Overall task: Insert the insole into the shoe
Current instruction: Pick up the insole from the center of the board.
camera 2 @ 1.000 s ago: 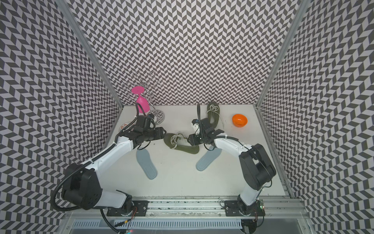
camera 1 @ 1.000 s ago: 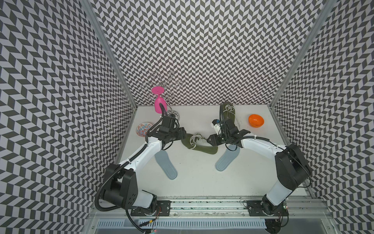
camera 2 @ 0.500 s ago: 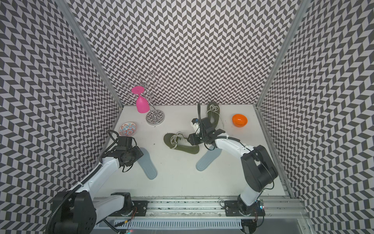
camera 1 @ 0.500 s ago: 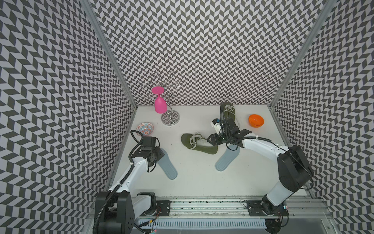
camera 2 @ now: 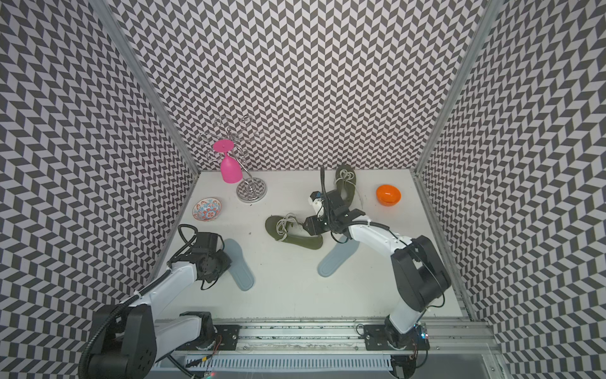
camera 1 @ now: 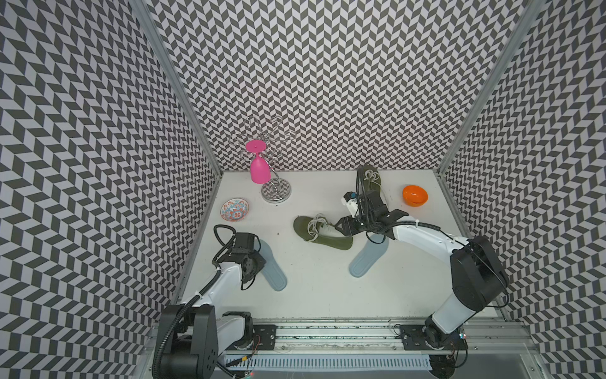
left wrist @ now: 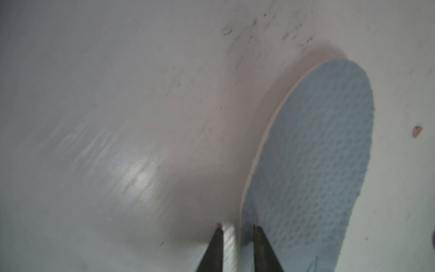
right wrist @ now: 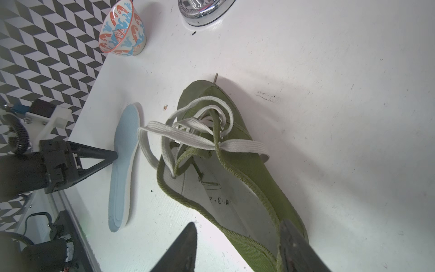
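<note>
- The left gripper (left wrist: 237, 227) stands tip-down at the near left of the white table (camera 1: 314, 295). Its jaws are drawn narrow on either side of the long edge of a pale blue insole (left wrist: 317, 153). The wrist view does not show whether they actually pinch it.
- The edge looks like the chosen hold because the insole (camera 1: 270, 265) is thin and lies flat, so there is little else to seize.
- The right gripper (right wrist: 237, 222), mid-table, has its jaws apart astride the heel wall of the olive-green shoe (right wrist: 235, 164). One finger stands clear outside the cloth and the other is over the heel.
- It seems posted there to steady the shoe and keep its mouth facing the arriving insole.
- The shoe (camera 1: 323, 234) lies with its toe to the left and its white laces loose. Its bare lining shows, so nothing has been inserted.
- A second insole (camera 1: 369, 259) rests just near-right of the shoe, partly under the right arm.
- A second shoe (camera 1: 369, 178) lies farther back.
- Well apart are a patterned bowl (camera 1: 234, 210) at the far left and a wire rack (camera 1: 275, 193) with a pink glass (camera 1: 259, 167) hanging from it.
- An orange bowl (camera 1: 414, 195) sits at the far right.
</note>
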Tool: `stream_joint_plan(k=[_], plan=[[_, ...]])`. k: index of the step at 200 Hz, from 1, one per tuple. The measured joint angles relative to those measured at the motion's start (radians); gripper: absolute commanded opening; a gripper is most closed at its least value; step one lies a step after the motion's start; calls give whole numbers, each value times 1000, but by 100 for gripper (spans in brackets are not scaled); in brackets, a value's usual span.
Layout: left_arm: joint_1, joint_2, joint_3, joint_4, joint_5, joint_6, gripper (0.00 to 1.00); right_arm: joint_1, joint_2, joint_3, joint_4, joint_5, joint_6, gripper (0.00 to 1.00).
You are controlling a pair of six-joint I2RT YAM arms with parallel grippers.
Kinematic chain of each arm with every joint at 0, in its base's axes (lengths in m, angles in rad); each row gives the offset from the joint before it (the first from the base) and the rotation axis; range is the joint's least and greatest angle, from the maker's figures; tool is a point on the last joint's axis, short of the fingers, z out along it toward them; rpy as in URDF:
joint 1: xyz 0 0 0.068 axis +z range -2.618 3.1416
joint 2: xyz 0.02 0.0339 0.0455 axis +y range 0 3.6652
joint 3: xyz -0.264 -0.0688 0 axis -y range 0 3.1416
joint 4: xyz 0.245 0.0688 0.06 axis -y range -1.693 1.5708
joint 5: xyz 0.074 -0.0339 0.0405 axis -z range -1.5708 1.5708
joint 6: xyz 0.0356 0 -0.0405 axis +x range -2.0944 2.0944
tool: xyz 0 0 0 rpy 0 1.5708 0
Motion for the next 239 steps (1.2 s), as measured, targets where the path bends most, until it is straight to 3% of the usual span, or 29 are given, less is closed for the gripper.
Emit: stream_joint_plan(k=[15,66,113,168,212,239], plan=[[0,4,-5,20,0,-11,0,0,0,4,-1,-3,0,56],[-35,-80,24,19,-5,17,0,6,-8,8,-4,-60,-4,57],[-231,-95,287,2,-70,58,0,47,-9,18,36,-200,32,58],[-489,-29,479,29,-140,83,0,56,-7,38,210,-335,197,60],[-567,47,518,85,-149,82,0,33,21,53,292,-369,292,55],[-584,75,533,118,-150,79,0,11,21,36,327,-391,329,47]])
